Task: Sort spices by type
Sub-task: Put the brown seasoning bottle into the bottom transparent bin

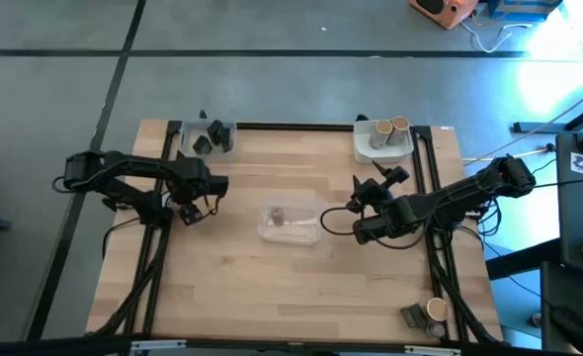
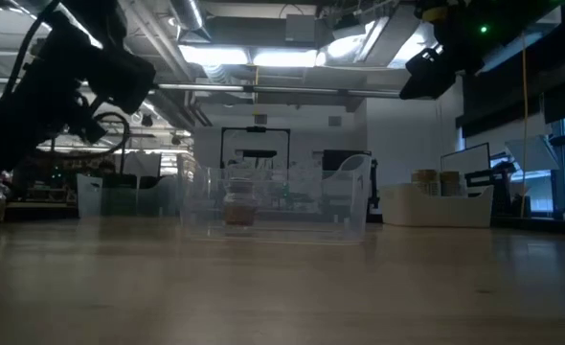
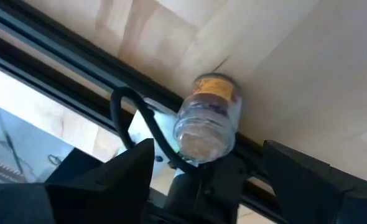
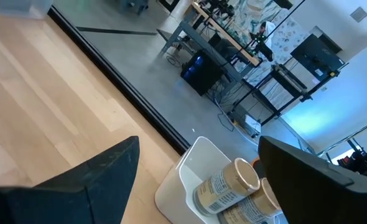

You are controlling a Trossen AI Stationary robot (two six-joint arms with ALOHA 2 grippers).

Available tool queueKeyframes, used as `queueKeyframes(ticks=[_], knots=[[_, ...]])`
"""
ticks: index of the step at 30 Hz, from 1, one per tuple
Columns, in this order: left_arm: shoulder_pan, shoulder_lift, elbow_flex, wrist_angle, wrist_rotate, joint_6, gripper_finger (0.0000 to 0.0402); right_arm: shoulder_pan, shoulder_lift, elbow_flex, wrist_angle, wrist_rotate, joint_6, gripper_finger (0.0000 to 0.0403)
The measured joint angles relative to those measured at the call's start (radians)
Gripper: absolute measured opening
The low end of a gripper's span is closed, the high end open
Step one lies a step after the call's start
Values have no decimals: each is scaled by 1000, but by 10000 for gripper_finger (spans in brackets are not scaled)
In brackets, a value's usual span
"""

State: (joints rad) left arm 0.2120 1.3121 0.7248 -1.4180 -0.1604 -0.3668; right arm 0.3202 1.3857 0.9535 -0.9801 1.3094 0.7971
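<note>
A small clear jar point(image 3: 207, 118) with an orange-yellow band lies by the dark rail at the table's left edge. My left gripper point(image 3: 208, 146) point(image 1: 187, 206) hangs open over it, pointing steeply down, one finger on each side and apart from it. Another small jar point(image 1: 277, 215) stands in the clear tray point(image 1: 306, 232) at mid-table. Dark blocky spices point(image 1: 208, 136) sit in a clear tray at the far left. Tan cylinders point(image 1: 390, 130) point(image 4: 224, 183) lie in a white tray point(image 1: 363, 148) at the far right. My right gripper point(image 1: 363, 201) point(image 4: 198, 142) hovers open, facing that tray.
A tan cylinder point(image 1: 436, 310) and a grey container point(image 1: 413, 316) stand at the table's near right corner. A black cable point(image 3: 140, 118) runs beside the jar at the left rail. Bare wood lies along the near half of the table point(image 1: 272, 297).
</note>
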Motion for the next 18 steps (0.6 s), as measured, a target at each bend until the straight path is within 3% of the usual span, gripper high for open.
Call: queueKeyframes(ticks=[13, 18], knots=[[1, 4, -53, 76, -19, 0, 281, 0, 0, 0, 53, 0, -47, 328], [1, 76, -56, 60, -23, 3, 281, 0, 0, 0, 53, 0, -47, 328]])
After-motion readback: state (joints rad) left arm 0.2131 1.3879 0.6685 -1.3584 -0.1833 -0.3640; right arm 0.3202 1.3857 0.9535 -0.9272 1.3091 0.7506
